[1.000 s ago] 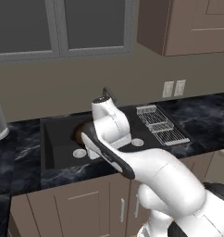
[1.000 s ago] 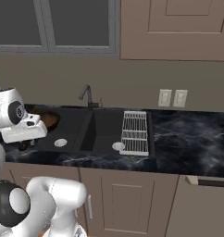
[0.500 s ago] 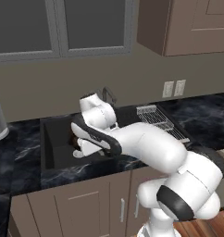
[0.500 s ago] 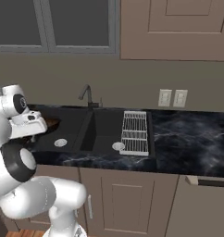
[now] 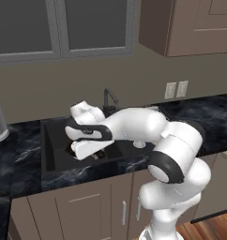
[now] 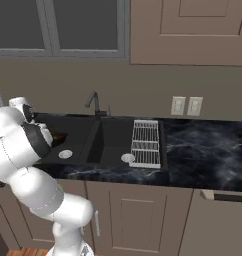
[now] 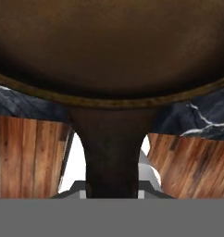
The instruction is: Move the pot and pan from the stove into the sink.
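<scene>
Hand view: pincer is clamping the pan (image 7: 109,55) by its handle; next, it needs lowering into the sink (image 6: 100,137) and releasing.

Glossy white rounded arm (image 5: 148,126), dark grey joint bands, bulbous segments, smooth shells

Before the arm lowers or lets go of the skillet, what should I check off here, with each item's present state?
1. Gripper shut on the skillet handle: ok; the handle runs straight down between the fingers in the hand view.
2. Skillet over the sink: cannot tell; its brown edge shows by the left basin, and counter and floor show beneath it in the hand view.
3. Left basin free near the drain: ok.
4. Clear of the faucet: ok.
5. Skillet level: cannot tell.
6. Pot located: cannot tell.
</scene>
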